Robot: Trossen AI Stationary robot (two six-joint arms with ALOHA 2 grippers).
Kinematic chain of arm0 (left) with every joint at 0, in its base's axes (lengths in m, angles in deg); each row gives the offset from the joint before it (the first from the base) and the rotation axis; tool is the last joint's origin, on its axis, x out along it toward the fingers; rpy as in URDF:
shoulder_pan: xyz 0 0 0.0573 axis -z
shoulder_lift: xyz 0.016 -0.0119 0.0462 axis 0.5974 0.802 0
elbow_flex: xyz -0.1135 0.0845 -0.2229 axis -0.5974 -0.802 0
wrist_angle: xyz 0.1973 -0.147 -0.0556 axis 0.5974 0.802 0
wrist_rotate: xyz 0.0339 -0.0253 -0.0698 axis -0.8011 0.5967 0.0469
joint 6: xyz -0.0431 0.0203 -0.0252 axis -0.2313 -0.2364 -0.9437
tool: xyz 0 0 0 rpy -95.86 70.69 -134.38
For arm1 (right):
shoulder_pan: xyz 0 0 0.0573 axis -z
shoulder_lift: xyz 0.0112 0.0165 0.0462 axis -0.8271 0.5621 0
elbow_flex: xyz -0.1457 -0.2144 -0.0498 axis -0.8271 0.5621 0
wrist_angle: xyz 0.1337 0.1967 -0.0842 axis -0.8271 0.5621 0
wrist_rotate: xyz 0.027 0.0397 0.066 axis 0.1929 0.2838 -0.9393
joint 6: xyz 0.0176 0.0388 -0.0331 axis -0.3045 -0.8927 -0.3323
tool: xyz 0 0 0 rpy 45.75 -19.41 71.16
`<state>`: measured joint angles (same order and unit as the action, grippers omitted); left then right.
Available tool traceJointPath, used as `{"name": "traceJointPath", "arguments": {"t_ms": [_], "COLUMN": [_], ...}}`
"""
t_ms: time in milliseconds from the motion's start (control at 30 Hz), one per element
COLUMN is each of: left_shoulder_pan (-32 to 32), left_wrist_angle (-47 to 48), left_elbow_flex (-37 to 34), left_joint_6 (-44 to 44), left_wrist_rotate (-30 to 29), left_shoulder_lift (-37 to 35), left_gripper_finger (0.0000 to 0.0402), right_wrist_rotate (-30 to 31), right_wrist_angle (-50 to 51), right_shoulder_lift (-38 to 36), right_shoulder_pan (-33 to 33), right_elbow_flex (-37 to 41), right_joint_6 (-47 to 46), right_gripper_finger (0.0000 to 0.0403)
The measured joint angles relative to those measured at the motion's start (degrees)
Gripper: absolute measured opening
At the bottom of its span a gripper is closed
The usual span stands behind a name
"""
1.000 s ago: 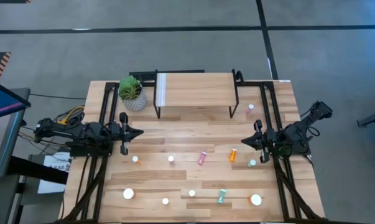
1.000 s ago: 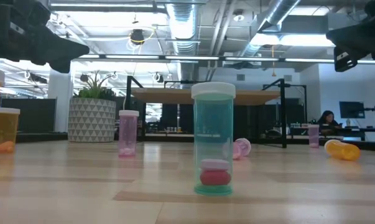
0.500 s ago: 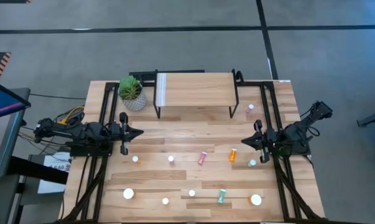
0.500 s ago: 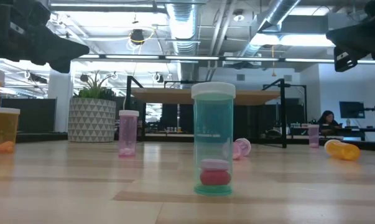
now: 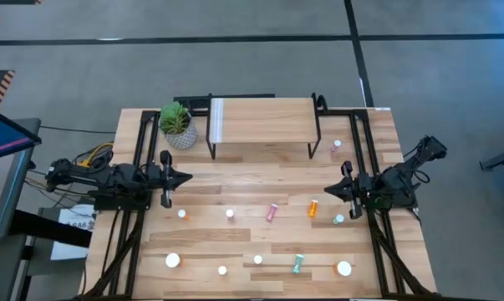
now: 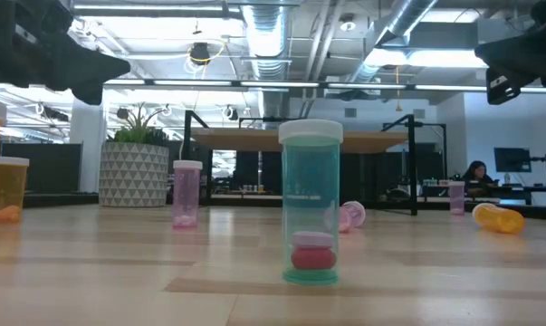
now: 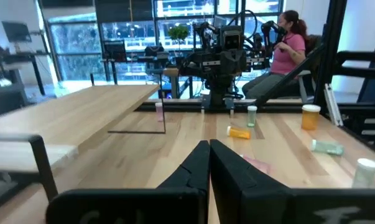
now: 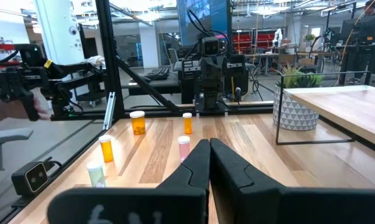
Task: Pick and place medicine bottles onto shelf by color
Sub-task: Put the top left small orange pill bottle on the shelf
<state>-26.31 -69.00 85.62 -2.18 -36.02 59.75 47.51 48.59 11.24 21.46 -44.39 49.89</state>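
Several small white-capped medicine bottles stand or lie on the wooden tabletop: a pink one lying (image 5: 272,211), an orange one lying (image 5: 313,207), a teal one upright (image 5: 339,219), a teal one lying (image 5: 298,263), and two wider orange ones (image 5: 173,261) (image 5: 343,268). The light-wood shelf (image 5: 260,119) stands on black legs at the far middle, with nothing on it. My left gripper (image 5: 185,177) (image 7: 209,149) is shut and empty above the table's left side. My right gripper (image 5: 328,189) (image 8: 209,147) is shut and empty above the right side.
A green plant in a white pot (image 5: 177,125) stands left of the shelf. A pink bottle (image 5: 337,145) stands right of the shelf's legs. In the low view a teal bottle (image 6: 311,201) stands nearest. A person (image 7: 288,43) sits beyond the table.
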Motion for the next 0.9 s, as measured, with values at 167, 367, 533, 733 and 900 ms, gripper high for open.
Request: {"name": "traceJointPath", "arguments": {"t_ms": [167, 367, 533, 733, 900], "left_shoulder_pan": [-0.02, -0.01, -0.02, -0.02, -0.03], "left_wrist_angle": [-0.24, 0.73, 1.77, 1.55, -3.71], "left_elbow_flex": [0.00, 0.00, 0.00, 0.00, 0.00], "left_joint_6": [-7.48, -8.87, -8.96, -11.08, -11.35], "left_wrist_rotate": [-0.02, -0.02, 0.07, -2.12, -0.64], "left_shoulder_lift": [0.02, 0.02, 0.04, 0.04, 0.02], "left_gripper_finger": [0.0000, 0.0000, 0.0000, 0.0000, 0.0000], "right_wrist_rotate": [0.00, 0.00, 0.02, 0.00, 0.00], "right_wrist_angle": [-0.02, -0.01, -0.01, 0.01, 0.00], "right_shoulder_lift": [0.00, -0.01, 0.00, 0.00, 0.00], "right_shoulder_pan": [0.02, 0.01, 0.02, 0.02, 0.01], "right_elbow_flex": [-0.02, -0.01, 0.01, -0.02, -0.01], "right_joint_6": [0.00, 0.00, 0.00, 0.00, 0.00], "right_gripper_finger": [0.0027, 0.0027, 0.0027, 0.0027, 0.0027]}}
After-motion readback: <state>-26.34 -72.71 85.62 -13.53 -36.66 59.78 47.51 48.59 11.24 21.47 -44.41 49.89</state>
